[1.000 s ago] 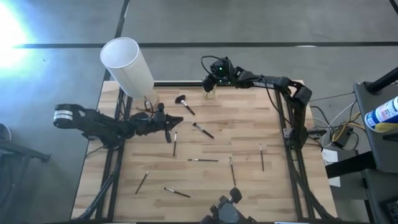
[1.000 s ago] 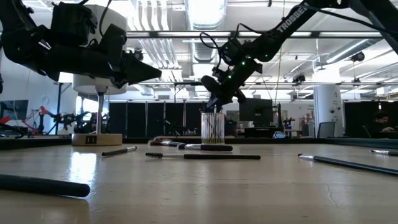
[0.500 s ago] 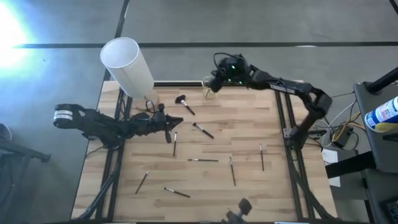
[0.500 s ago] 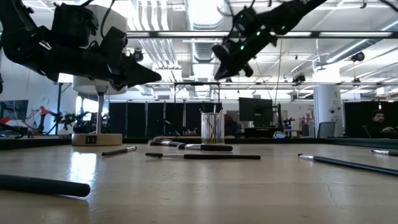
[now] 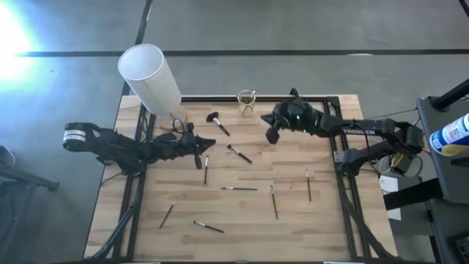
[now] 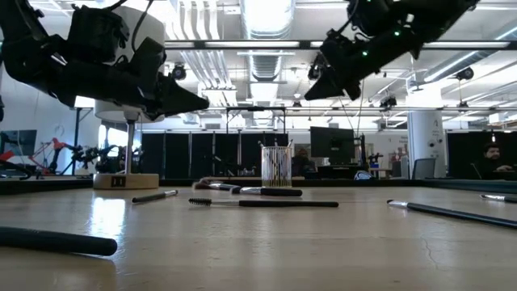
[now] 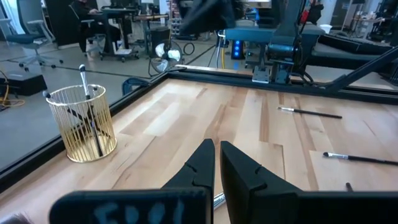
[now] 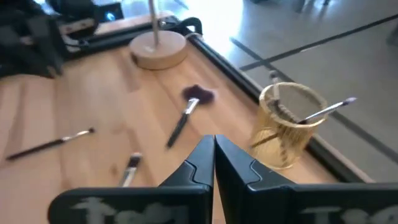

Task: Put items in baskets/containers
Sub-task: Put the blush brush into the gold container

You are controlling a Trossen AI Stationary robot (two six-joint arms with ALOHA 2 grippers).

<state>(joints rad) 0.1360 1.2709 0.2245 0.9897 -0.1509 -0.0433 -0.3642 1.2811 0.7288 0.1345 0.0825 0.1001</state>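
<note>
fingers of right gripper (image 5: 272, 135) pressed together, empty, near cup (image 5: 247, 103); left gripper (image 5: 208, 144) fingers nearly closed, empty.

The cup (image 5: 247, 103) stands at the table's (image 5: 293, 220) far edge, brushes (image 5: 239, 189) scattered nearer across it.
</note>
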